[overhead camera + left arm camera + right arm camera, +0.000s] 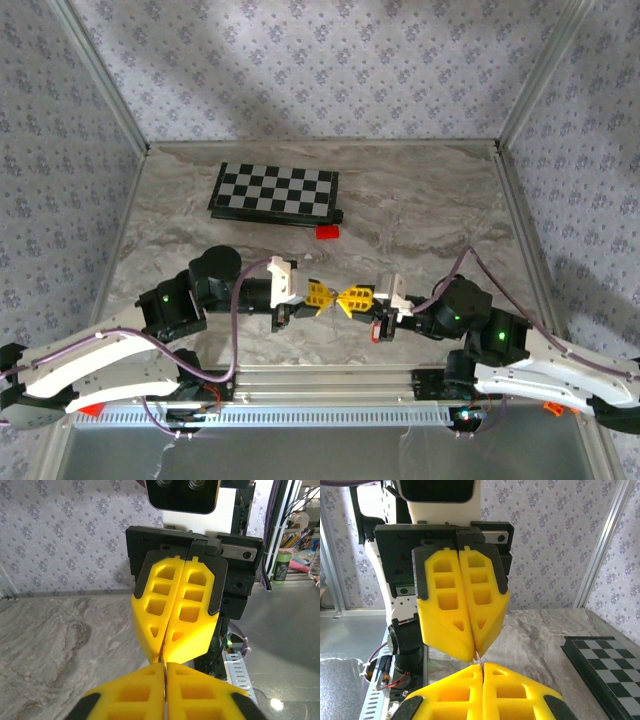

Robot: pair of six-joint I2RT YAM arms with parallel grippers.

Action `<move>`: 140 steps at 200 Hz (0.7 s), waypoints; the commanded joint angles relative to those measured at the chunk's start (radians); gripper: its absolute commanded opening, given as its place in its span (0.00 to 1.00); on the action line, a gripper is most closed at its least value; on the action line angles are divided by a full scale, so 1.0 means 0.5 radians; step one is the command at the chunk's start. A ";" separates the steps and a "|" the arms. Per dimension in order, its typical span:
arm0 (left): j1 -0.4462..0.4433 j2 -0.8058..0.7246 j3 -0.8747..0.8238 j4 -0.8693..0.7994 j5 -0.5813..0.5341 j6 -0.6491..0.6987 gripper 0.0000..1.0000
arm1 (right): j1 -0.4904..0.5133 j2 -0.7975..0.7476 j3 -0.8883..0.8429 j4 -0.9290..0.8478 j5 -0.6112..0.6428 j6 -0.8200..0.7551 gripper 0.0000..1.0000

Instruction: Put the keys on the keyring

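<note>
While tip to tip, yellow fingers [319, 294]

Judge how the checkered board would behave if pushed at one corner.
The checkered board lies flat on the marbled table, so it would probably slide, not tip or roll. Its straight edges suggest stiffness. Pushed at a corner, it would likely swivel.

Tabletop [425, 205] lies open right of the checkerboard [275, 192]; the red block [327, 232] seemingly touches its corner.

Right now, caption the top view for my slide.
Shut left gripper and right gripper face tip to tip, checkerboard beyond.
</note>
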 commanded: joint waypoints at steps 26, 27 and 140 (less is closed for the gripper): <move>0.004 -0.029 0.017 0.102 0.070 0.022 0.00 | -0.023 -0.012 -0.015 0.104 0.022 0.038 0.00; 0.006 -0.029 0.019 0.099 0.070 0.025 0.00 | -0.023 -0.013 -0.013 0.104 0.022 0.038 0.00; 0.012 0.088 0.171 -0.084 0.156 0.138 0.00 | -0.028 0.084 0.045 -0.046 0.056 0.057 0.20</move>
